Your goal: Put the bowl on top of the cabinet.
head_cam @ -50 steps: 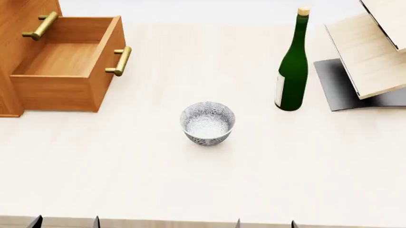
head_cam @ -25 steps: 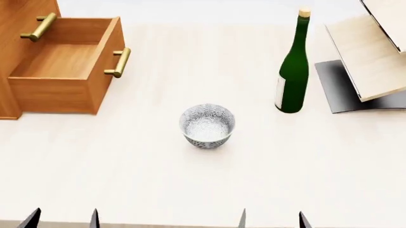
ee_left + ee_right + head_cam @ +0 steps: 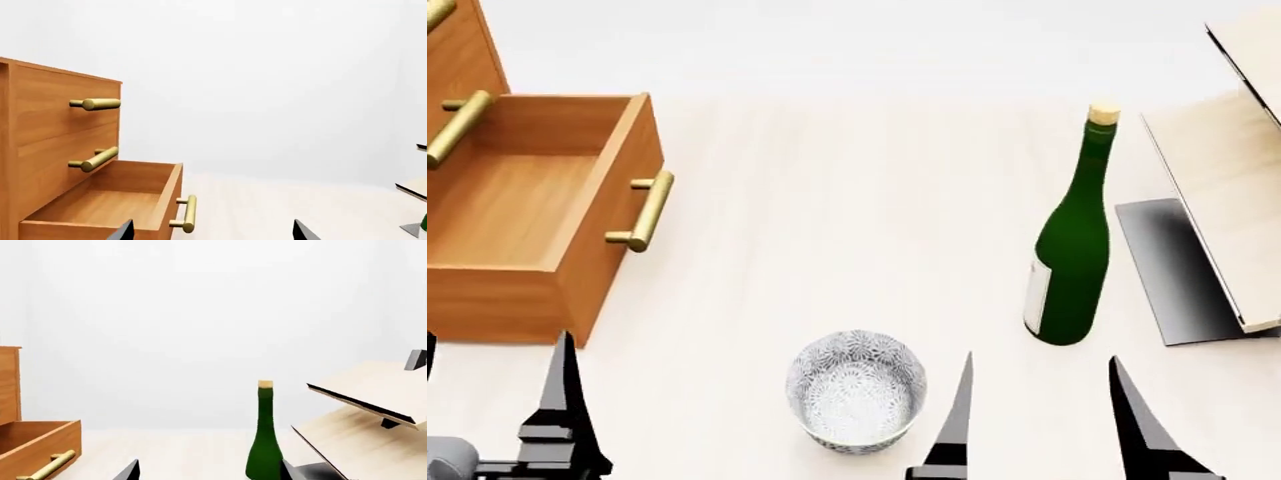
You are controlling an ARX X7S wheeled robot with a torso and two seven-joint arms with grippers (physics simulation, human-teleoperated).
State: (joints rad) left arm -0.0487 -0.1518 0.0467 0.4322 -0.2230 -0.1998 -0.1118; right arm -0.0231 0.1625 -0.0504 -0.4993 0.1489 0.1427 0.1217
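Note:
The bowl [image 3: 856, 392], small, white-grey and speckled, stands upright on the table near its front, between my two grippers. The orange-brown cabinet [image 3: 454, 60] is at the far left, its lowest drawer [image 3: 521, 200] pulled out and empty. My left gripper [image 3: 494, 395] is open in front of that drawer, well left of the bowl. My right gripper [image 3: 1044, 420] is open just right of the bowl, with its left finger [image 3: 961, 410] close to the rim and nothing between its fingers. Both wrist views miss the bowl; the left gripper [image 3: 213, 232] faces the cabinet [image 3: 60, 130], while the right gripper [image 3: 208, 472] faces the bottle.
A tall green bottle [image 3: 1073, 250] with a cork stands right of the bowl, ahead of the right gripper. A pale slanted wooden rack [image 3: 1228, 190] on a dark base [image 3: 1174, 270] fills the right edge. Brass bar handles [image 3: 647, 210] stick out from the drawer fronts.
The head view has shifted, so the bowl now sits lower in frame and the cabinet further left. Both grippers' fingers have come up much further into view beside the bowl.

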